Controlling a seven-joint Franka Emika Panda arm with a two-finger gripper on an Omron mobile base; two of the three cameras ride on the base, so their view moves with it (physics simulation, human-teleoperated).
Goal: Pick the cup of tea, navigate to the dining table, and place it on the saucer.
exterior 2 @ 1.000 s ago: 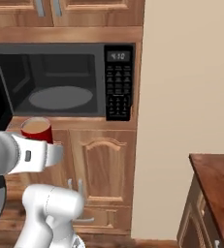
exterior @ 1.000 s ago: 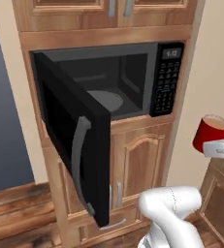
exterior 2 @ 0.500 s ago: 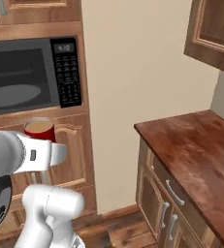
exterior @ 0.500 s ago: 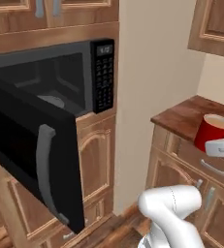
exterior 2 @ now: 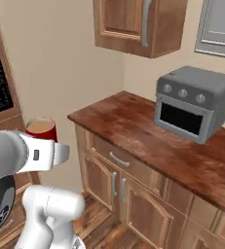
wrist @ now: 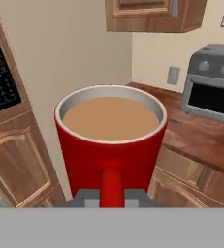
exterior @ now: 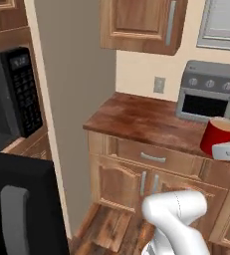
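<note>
The cup of tea [wrist: 111, 145] sits upright at the end of the arm, tan liquid level just below its pale rim, its small handle turned toward the camera on the hand and running down between the gripper [wrist: 111, 197] parts at the bottom of that view. The jaws are closed up against the handle and carry the cup clear of any surface; the finger tips themselves are mostly hidden behind the handle. In the left base view the cup [exterior: 219, 137] shows at the right edge, held in the air in front of a wood-topped wall counter [exterior: 136, 119], with the white hand just below and to its right. In the right base view it [exterior 2: 41, 129] peeks over the white forearm at the left. On the counter top stands a grey toaster oven [exterior 2: 192, 102] with three knobs and a dark glass door, well apart from the cup. Above hangs a wooden wall cabinet [exterior: 144, 25], and an outlet plate [exterior: 160, 84] sits on the wall beside the oven. A beige wall panel separates the counter from a black microwave [exterior: 9, 99], whose open dark door [exterior: 22, 204] fills the lower left corner of the left base view.
</note>
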